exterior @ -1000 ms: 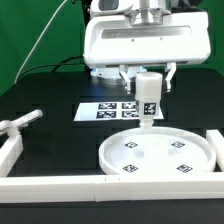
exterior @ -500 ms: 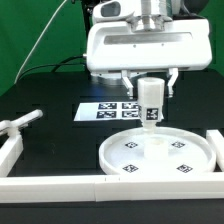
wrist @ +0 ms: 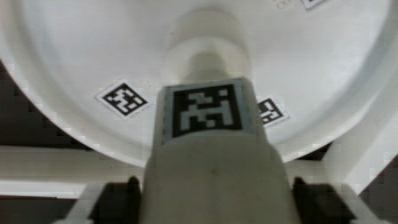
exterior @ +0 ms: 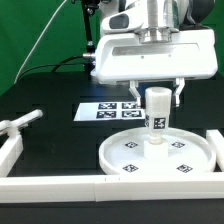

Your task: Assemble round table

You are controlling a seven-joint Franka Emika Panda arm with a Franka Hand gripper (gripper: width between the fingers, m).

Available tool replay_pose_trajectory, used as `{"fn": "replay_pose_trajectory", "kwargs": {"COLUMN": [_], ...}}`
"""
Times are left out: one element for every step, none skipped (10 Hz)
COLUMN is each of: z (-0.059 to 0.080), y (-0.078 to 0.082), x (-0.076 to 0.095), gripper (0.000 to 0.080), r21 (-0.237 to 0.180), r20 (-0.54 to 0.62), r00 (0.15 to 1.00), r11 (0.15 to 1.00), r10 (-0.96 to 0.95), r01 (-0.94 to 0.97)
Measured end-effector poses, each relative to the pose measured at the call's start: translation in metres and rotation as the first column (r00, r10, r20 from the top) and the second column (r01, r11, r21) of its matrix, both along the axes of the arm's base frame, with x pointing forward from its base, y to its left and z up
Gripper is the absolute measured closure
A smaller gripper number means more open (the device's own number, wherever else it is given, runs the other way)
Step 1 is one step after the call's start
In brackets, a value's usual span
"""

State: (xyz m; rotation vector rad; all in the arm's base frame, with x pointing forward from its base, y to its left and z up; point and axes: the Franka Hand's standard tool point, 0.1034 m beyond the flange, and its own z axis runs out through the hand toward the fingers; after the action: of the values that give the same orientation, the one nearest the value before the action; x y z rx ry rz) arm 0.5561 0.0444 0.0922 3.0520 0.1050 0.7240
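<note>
End effector shut tight on upper end of cylinder leg, leg upright. Finger pads only dark slivers beside leg in wrist view, cut off at frame edge. Leg's lower end over middle of round disc; contact unclear. Disc on black tabletop, near marker board. Since earlier frames: arm shifted toward exterior view's right and lower, leg lowered over disc's centre.

- Bright, even overhead light; the white disc stands out clearly against the black table.
- Wrist view is soft: the close leg blurs, with shadowed edges.
</note>
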Motion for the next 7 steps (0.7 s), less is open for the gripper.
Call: {"fn": "replay_pose_trajectory", "kwargs": {"z": [0.0001,0.0000,0.0000,-0.0014,-0.0055,-0.0081,-0.0096], "y": [0.0032,0.0027,0.0019,-0.0003,-0.0025,-0.0037,-0.0036], "x": [0.0008,0.0018,0.0025,0.0027,0.0017,0.0006,-0.0008], "gripper": [0.0394,0.0394,0.0394,0.0394,0.0394,0.0394,0.0394], "r21": [-0.001,-0.002,-0.003,-0.004,-0.005,-0.007,-0.006], "r20": [0.012,0.021,0.022,0.021,0.014,0.008,-0.002], "r00": [1.000,1.000,1.000,1.000,1.000,1.000,1.000], "r11": [1.000,1.000,1.000,1.000,1.000,1.000,1.000], "r10": [0.005,0.005,0.004,0.001,-0.001,-0.002,-0.002], "r01": [-0.005,-0.004,-0.004,-0.001,0.002,0.002,0.002]}}
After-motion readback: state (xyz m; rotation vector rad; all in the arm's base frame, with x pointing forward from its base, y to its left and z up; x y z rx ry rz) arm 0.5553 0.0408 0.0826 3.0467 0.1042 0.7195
